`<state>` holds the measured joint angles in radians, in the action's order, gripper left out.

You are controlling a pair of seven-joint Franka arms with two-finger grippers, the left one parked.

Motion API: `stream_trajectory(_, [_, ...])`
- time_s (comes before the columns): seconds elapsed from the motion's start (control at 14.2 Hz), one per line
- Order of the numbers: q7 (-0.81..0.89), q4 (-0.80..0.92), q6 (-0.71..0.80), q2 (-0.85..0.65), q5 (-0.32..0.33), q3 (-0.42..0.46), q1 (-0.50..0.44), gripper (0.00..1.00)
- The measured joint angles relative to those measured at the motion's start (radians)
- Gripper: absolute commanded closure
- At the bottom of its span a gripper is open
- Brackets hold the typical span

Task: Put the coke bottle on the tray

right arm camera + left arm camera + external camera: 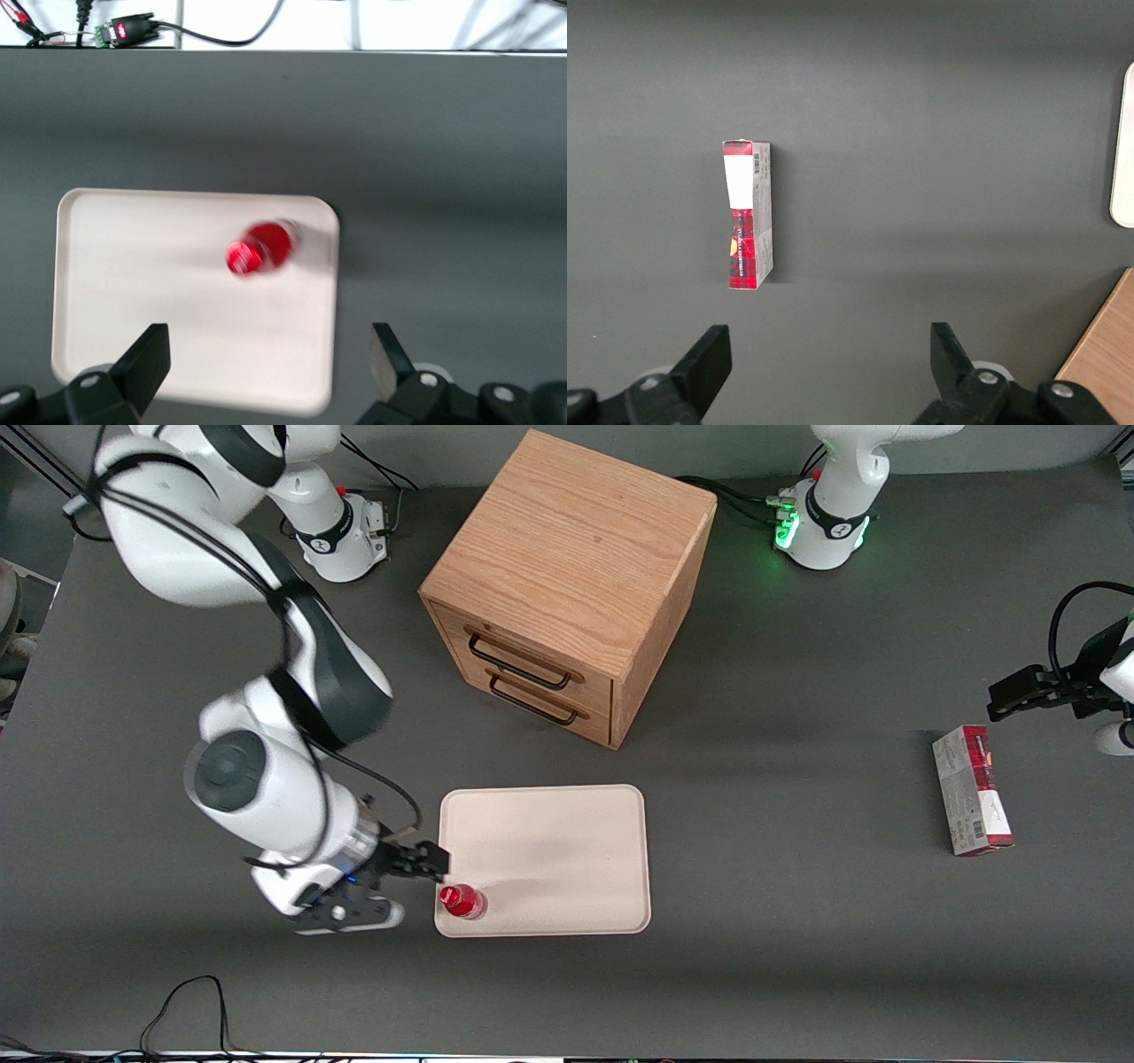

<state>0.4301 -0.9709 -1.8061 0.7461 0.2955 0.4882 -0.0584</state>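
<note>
1. The coke bottle stood on the tray, in the corner of it nearest the claw and close to the rim on the side nearer the front camera. In the right wrist view the coke bottle sat apart from both fingers, held by nothing.

2. The claw hung high above the tray, its fingers spread wide and empty, the bottle well below them and not touching.

3. Risk: the bottle looked narrow-based and stood very near the rim. If the claw swung sideways across the corner while low, a finger could clip the bottle and tip it off the tray onto the dark surface. Staying high during any sideways travel would likely avoid that.

4. Second risk: a nudge to the tray itself by the wrist could shake the bottle over.

5. Orientation: the bottle's long axis ran roughly vertical, cap up. In the wrist view the cap appeared offset from the body, which may be viewing angle or a slight lean; which one could not be told.

6. Judged from this, the placing appeared done.
</note>
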Motion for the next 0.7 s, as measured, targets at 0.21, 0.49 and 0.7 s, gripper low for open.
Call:
stream_trajectory(0.21, [-0.034, -0.183, 0.085, -0.229, -0.173, -0.159, 0.026, 0.0])
stream_trajectory(0.49, [-0.223, -0.549, 0.08, -0.534, -0.337, -0.421, 0.045, 0.0])
stream_trajectory(0.7, [-0.242, -0.739, 0.089, -0.719, -0.337, -0.46, 0.052, 0.0])
